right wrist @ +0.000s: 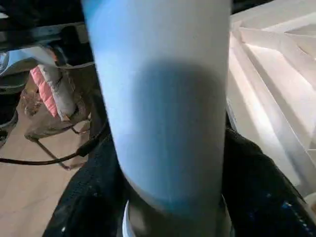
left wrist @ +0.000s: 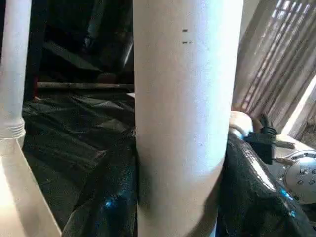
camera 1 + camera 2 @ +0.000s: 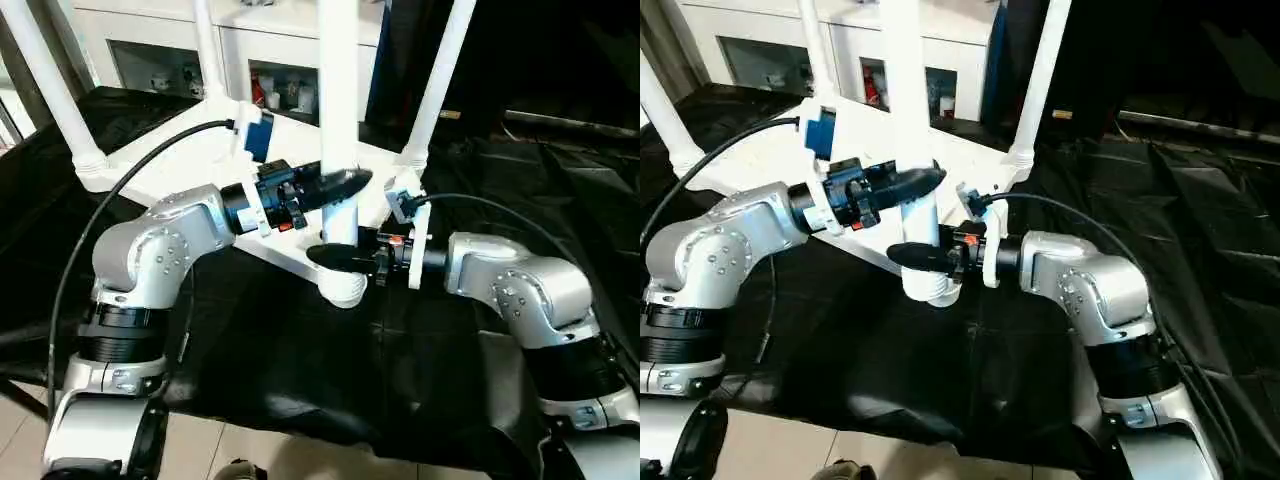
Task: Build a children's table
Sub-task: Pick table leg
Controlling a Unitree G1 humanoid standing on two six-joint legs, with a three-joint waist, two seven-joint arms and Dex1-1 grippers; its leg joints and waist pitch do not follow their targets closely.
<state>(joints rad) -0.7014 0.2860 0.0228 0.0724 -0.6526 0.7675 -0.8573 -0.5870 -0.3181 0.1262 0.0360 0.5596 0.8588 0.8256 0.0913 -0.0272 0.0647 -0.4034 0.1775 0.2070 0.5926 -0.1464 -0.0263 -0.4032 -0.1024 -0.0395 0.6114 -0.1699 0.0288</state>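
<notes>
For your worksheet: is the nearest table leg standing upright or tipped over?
Upright: the nearest leg rises straight above the tabletop, held by the left gripper and right gripper.

Brightly lit from behind, daylight through the window slats (image 2: pixel 276 74). Glossy highlights on the black cloth (image 3: pixel 300 360) over the worktop. Soft and out of focus close up on the white leg (image 1: pixel 163 113), its lower half in shadow.

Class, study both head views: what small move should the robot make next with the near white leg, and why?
Probably shift it so its lower end lines up over the corner socket. Both grippers, left above right, clasp the upright white plastic tube leg above the near corner socket of the white tabletop; its lower end is not yet in it.
</notes>
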